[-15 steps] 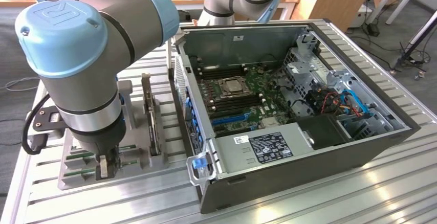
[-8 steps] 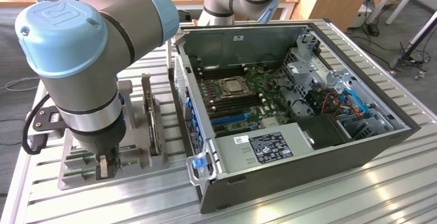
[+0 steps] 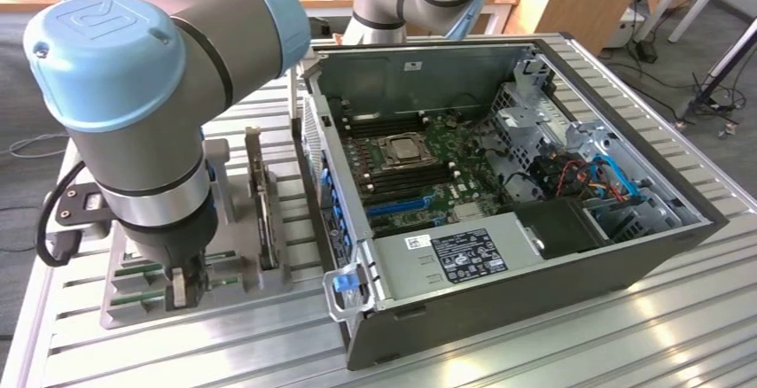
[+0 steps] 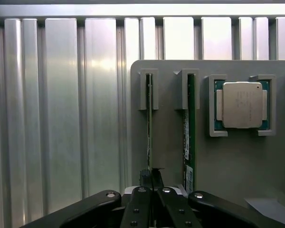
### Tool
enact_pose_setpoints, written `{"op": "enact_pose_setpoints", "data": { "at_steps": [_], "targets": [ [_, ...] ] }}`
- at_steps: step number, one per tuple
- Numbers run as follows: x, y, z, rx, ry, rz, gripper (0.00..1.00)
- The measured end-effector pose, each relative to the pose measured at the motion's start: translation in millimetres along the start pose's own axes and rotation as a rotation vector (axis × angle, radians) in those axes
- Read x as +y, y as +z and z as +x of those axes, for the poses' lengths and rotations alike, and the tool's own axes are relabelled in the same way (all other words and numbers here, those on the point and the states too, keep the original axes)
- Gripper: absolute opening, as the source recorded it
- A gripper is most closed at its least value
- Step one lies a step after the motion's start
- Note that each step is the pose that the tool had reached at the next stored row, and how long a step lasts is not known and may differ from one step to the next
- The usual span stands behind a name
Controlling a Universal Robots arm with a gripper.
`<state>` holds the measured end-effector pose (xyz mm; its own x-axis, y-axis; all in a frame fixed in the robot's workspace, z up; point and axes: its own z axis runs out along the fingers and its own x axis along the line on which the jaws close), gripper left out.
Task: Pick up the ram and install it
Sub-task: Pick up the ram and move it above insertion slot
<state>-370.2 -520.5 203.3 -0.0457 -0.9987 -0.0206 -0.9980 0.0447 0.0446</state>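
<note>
The ram (image 4: 149,123) is a thin green stick standing on edge in a slot of the grey holder plate (image 4: 168,142). My gripper (image 4: 150,183) has its dark fingers (image 4: 141,176) pressed together on the middle of this stick, so it is shut on it. A second stick of the same kind (image 4: 190,137), with a white label, stands in the neighbouring slot. In the exterior view the gripper (image 3: 180,289) points straight down onto the holder plate (image 3: 124,308), to the left of the open computer case (image 3: 533,255). The ram is still seated in its slot.
A square silver CPU chip (image 4: 242,104) lies in a pocket of the plate beside the sticks. The case's motherboard (image 3: 444,175) lies exposed, with dark memory slots (image 3: 372,127) on both sides of the CPU socket (image 3: 406,151). A power supply (image 3: 467,251) fills the case's near side. Ribbed aluminium table (image 4: 61,118) surrounds everything.
</note>
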Motion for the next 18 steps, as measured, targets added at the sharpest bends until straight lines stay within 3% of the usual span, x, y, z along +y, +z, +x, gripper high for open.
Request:
{"op": "enact_pose_setpoints", "data": {
  "at_steps": [18],
  "targets": [
    [1.0, -23.8, -0.5, 0.0002, 0.0, 0.0, 0.12]
  ]
}}
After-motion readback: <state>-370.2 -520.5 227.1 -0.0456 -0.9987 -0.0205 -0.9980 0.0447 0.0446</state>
